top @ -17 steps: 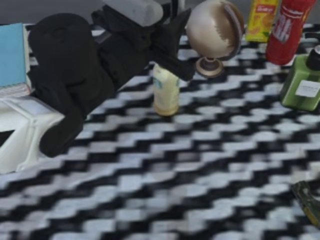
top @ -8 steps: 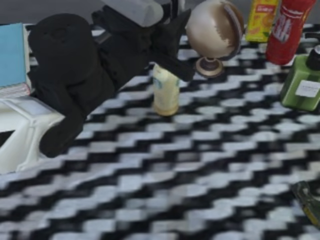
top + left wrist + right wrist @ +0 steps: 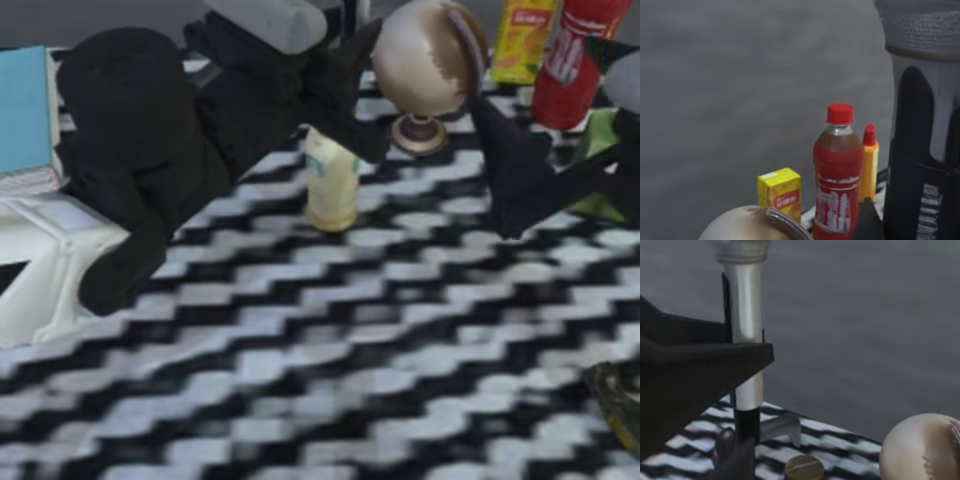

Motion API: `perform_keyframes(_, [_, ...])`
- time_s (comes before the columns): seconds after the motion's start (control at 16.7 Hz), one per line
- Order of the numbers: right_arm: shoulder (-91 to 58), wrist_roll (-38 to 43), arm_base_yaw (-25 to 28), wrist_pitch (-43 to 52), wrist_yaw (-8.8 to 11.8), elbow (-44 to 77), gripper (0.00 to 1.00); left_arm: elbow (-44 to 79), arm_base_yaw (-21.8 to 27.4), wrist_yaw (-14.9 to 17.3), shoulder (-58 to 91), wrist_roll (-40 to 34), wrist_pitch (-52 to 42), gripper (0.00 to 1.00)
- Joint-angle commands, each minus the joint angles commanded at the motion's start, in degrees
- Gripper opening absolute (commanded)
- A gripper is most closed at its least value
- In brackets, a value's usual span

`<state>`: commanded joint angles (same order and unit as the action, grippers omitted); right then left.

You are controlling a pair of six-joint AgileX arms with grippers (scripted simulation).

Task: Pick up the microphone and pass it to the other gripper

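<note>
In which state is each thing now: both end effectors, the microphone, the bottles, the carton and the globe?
Left end effector: shut on the microphone, above the table's far left.
Microphone: held upright, head up.
Right end effector: open, holding nothing, beside the globe.
Cream bottle: standing upright.
Red bottle: upright, cap on.
Yellow carton: standing.
Globe: upright on its stand.
</note>
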<state>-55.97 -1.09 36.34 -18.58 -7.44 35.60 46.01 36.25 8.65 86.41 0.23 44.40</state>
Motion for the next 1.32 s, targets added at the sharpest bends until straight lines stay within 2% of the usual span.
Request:
perform_keyframes(0.18, [-7.9, -0.2, 5.3, -3.0, -1.0, 5.4, 1.0, 0.0, 0.0, 0.0, 0.0, 0.0, 0.0, 0.0])
perform_keyframes(0.36, [-11.2, -0.3, 7.6, -4.4, -1.5, 7.9, 1.0, 0.0, 0.0, 0.0, 0.0, 0.0, 0.0, 0.0])
perform_keyframes(0.78, [-13.3, -0.3, 7.2, -4.8, -1.2, 9.8, 1.0, 0.0, 0.0, 0.0, 0.0, 0.0, 0.0, 0.0])
perform_keyframes(1.32, [-34.1, -0.3, 5.0, -9.4, 0.8, 25.8, 1.0, 0.0, 0.0, 0.0, 0.0, 0.0, 0.0, 0.0])
